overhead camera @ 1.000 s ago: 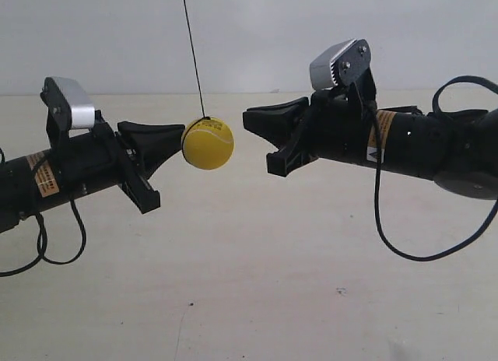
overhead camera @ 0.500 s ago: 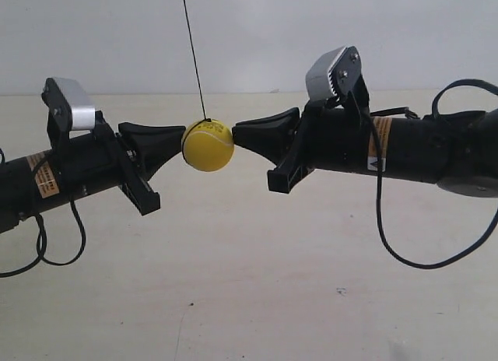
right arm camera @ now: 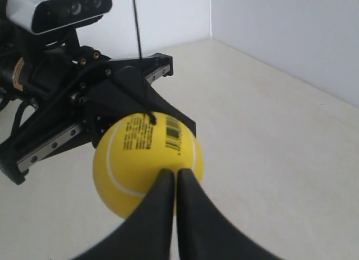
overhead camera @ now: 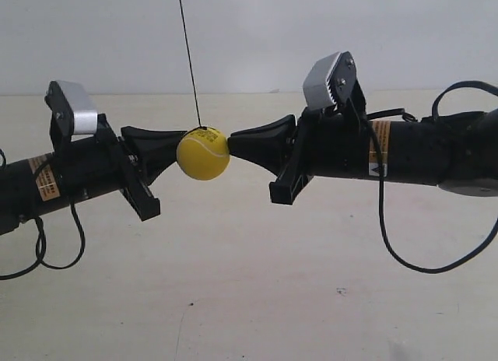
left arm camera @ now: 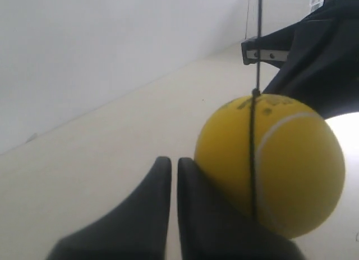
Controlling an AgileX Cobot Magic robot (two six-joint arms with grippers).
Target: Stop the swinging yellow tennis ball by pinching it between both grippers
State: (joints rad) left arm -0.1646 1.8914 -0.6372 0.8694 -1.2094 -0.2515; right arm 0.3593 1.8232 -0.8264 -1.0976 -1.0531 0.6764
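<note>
The yellow tennis ball (overhead camera: 202,153) hangs on a thin black string (overhead camera: 189,57) between two black claws. My left gripper (overhead camera: 173,147), on the arm at the exterior view's left, is shut and its tip presses the ball's side. My right gripper (overhead camera: 232,139) is shut too and touches the opposite side. In the left wrist view the ball (left arm camera: 280,165) rests against one finger of the closed gripper (left arm camera: 170,162). In the right wrist view the closed gripper (right arm camera: 171,175) meets the ball (right arm camera: 146,159) just below its barcode sticker (right arm camera: 173,134), with the other arm behind it.
A pale tabletop (overhead camera: 257,291) lies well below both arms, and a white wall (overhead camera: 311,34) stands behind it. Black cables (overhead camera: 405,252) loop down from the arm at the exterior view's right, and another cable (overhead camera: 54,256) hangs from the other arm.
The arm at the exterior view's right has moved left until its tip met the ball. The ball has shifted slightly left and down, and now sits held between both tips.
</note>
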